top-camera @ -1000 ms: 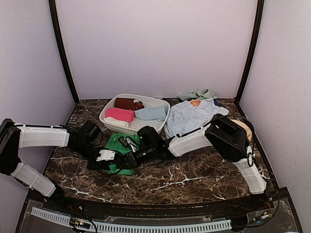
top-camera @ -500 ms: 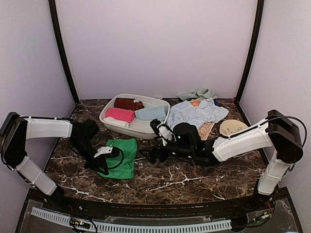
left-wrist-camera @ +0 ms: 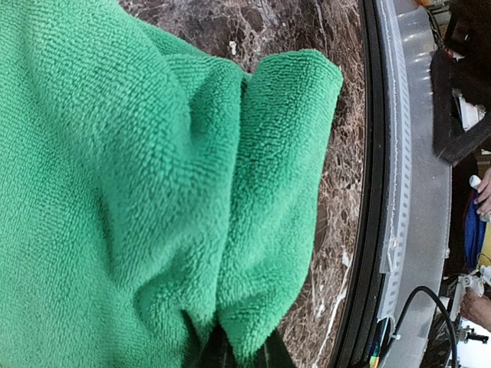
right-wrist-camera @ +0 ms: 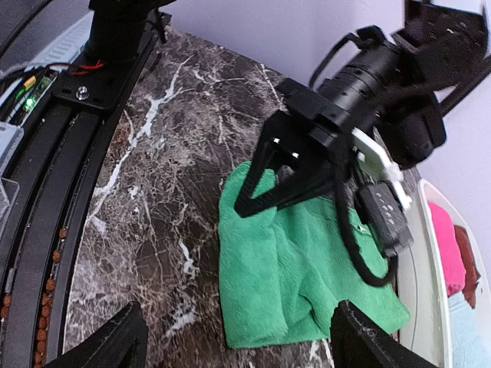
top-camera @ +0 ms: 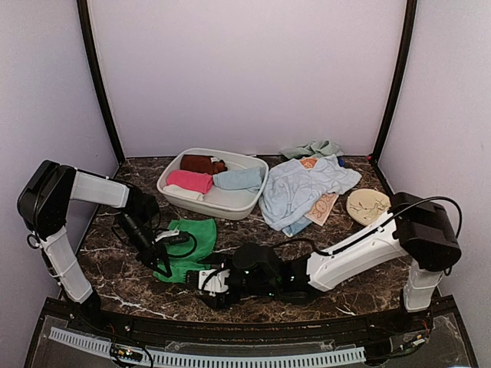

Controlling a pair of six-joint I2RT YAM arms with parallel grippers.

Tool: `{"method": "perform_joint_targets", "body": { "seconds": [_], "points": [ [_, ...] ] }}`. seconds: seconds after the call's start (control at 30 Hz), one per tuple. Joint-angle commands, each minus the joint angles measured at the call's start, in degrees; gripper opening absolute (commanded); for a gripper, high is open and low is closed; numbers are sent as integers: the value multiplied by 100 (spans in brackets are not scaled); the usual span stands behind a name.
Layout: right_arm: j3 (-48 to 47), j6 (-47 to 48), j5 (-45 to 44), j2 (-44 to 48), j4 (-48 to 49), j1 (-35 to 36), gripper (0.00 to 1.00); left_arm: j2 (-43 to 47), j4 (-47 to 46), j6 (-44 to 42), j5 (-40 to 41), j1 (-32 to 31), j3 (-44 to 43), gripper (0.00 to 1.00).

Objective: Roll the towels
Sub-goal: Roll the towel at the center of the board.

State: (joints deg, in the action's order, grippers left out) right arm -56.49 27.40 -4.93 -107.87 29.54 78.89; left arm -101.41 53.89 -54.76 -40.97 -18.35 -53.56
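Note:
A bright green towel [top-camera: 192,244] lies on the marble table, partly folded, and it fills the left wrist view [left-wrist-camera: 138,176]. My left gripper [left-wrist-camera: 242,354] is shut on a raised fold at the towel's near-left corner; it also shows from above [top-camera: 163,264] and in the right wrist view [right-wrist-camera: 253,201]. My right gripper [right-wrist-camera: 238,310] is wide open and empty, low over the table just in front of the towel [right-wrist-camera: 299,284]. From above, the right gripper [top-camera: 198,279] sits at the towel's near edge. Pink [top-camera: 189,181], brown [top-camera: 201,163] and pale blue [top-camera: 238,179] towels lie in the basin.
The white oval basin [top-camera: 217,202] stands behind the green towel. A pile of pale blue cloth [top-camera: 303,188] with a peach printed cloth [top-camera: 325,205] lies at the back right, beside a tan disc [top-camera: 368,204]. The table's front rail [right-wrist-camera: 46,230] is close.
My right arm has swung from the table's middle to the front edge, its gripper now at the towel's near side. My left gripper has stayed at the towel's near-left corner.

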Motion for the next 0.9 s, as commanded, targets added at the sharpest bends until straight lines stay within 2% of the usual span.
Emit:
{"method": "perform_joint_targets", "body": {
  "seconds": [0.0,0.17,0.23,0.33,0.37,0.43,0.5,0.53,0.6,0.73,0.87],
  "points": [
    [-814,1635,-357,-789,-74,162,79,-165,-2,208,269,71,-59,0],
    [-1680,1975,-361,-1593,-253,74,72,-142,-100,235,384,95,-1,0],
    [-1915,1859,-329,-1851,-394,-62,67,-77,-136,223,394,110,45,4],
    [-2144,1642,-238,-2101,-664,-206,51,51,-213,249,394,118,113,13],
    [-2193,1599,-199,-2139,-803,-229,44,114,-268,266,392,121,146,17],
    [-2257,1289,-119,-2204,-1048,-283,26,265,-424,308,383,151,229,37],
    [-2349,826,105,-2221,-1411,-390,14,472,-545,363,307,196,280,66],
    [-2399,542,263,-2202,-1611,-434,9,628,-609,426,254,226,281,74],
    [-2495,-136,654,-2122,-1942,-521,0,1027,-850,581,142,316,319,77],
    [-2748,-1092,1454,-2045,-2577,-664,0,2096,-1468,777,192,485,778,82],
    [-3137,-1899,2170,-2140,-3050,-880,0,2663,-1401,582,246,499,908,83]
  ]
}}
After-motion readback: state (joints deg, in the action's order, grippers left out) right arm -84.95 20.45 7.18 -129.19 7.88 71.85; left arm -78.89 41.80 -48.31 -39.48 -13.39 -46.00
